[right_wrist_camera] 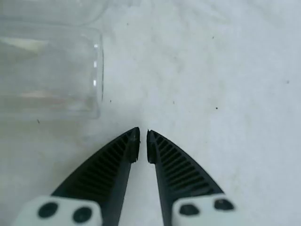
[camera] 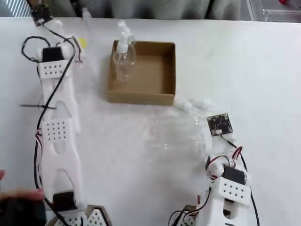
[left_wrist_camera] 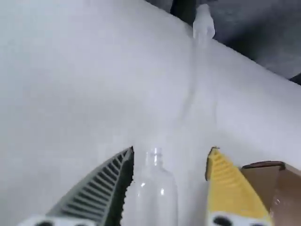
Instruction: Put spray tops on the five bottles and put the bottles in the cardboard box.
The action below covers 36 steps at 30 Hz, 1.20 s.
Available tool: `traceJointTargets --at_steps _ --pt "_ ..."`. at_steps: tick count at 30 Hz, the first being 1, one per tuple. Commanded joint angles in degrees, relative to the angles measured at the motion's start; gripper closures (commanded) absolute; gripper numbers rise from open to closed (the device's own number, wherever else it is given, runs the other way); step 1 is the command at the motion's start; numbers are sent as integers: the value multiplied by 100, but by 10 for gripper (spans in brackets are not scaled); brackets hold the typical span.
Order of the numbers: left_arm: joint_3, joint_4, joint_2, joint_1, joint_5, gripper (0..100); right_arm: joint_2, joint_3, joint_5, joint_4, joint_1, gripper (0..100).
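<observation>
Bottle with a top [camera: 123,59] is already in the box [camera: 162,96], on the side toward the left arm. Left claw [left_wrist_camera: 169,153] is spread wide around a topless bottle [left_wrist_camera: 153,190] on the table [left_wrist_camera: 70,84] just beside the box: grey finger right by it, yellow finger clear of it, so no grip. 1 loose top [left_wrist_camera: 203,23] sits farther off. Right claw [right_wrist_camera: 142,134] is pinched nearly closed on nothing, near a clear bottle [right_wrist_camera: 47,70] lying on its side.

Bright, even light, white table [camera: 263,70] nearly blown out, faint soft shadows, glints on clear bottle [right_wrist_camera: 51,70]
</observation>
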Motion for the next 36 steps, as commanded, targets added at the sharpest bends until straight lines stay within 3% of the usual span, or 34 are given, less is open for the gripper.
traceJointTargets --at_steps 1,8,13,19,24,26,30,33,36 --pt "747 -1301 -567 224 114 751 -75 -26 53 22 13 981" --pt "1996 -3429 -567 338 413 751 -75 -26 35 31 13 981" --pt "2365 -4026 -567 470 396 754 -75 -26 26 31 13 981" --pt "2409 -3991 -444 558 158 755 -75 -26 18 40 13 981" --pt "1644 -3024 -189 593 123 756 -75 -26 18 40 13 981" --pt "1424 -2822 -92 593 123 793 -75 -26 18 40 13 981" --pt "1248 -2725 -57 567 105 988 -75 -26 9 40 13 981" --pt "1248 -2716 -75 541 114 936 -75 -26 9 40 13 981" --pt "1231 -2716 -75 470 114 973 -75 -26 9 40 13 981"
